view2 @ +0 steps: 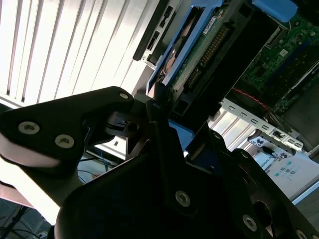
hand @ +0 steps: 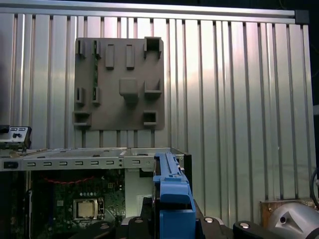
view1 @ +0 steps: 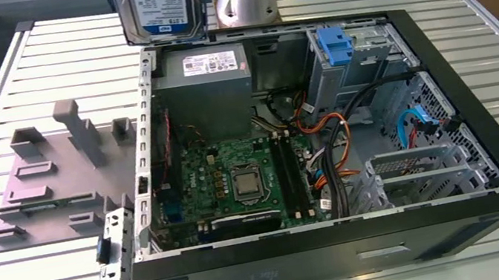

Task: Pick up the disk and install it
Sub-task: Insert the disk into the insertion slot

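One disk, white-and-blue label showing, hangs upright over the far corner of the open computer case, its blue rail clenched in the tool.

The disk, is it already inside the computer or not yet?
Out. In the exterior view the disk is held upright in the jaws, in the air, clear of the open computer case.
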### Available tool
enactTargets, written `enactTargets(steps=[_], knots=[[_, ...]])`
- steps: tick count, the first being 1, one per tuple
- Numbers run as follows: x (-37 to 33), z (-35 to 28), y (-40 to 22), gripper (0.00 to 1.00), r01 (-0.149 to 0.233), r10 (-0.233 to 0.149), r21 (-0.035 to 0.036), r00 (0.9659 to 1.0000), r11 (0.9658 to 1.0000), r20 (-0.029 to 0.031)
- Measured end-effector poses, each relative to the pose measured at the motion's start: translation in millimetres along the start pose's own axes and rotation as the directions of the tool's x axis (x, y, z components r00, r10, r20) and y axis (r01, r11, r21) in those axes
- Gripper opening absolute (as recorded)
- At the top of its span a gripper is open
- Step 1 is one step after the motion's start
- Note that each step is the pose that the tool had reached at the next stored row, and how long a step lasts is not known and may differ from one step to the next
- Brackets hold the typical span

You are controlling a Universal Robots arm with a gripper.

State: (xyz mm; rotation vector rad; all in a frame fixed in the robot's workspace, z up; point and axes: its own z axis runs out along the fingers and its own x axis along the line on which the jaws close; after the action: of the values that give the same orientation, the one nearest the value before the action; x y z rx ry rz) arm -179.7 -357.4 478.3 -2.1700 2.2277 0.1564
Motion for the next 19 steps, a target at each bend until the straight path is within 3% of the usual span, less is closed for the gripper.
enactTargets(steps=[19], knots=[[-0.5,-0.8,-16.1,0.37,0.0,0.0,0.0,1.0,1.0,0.0]])
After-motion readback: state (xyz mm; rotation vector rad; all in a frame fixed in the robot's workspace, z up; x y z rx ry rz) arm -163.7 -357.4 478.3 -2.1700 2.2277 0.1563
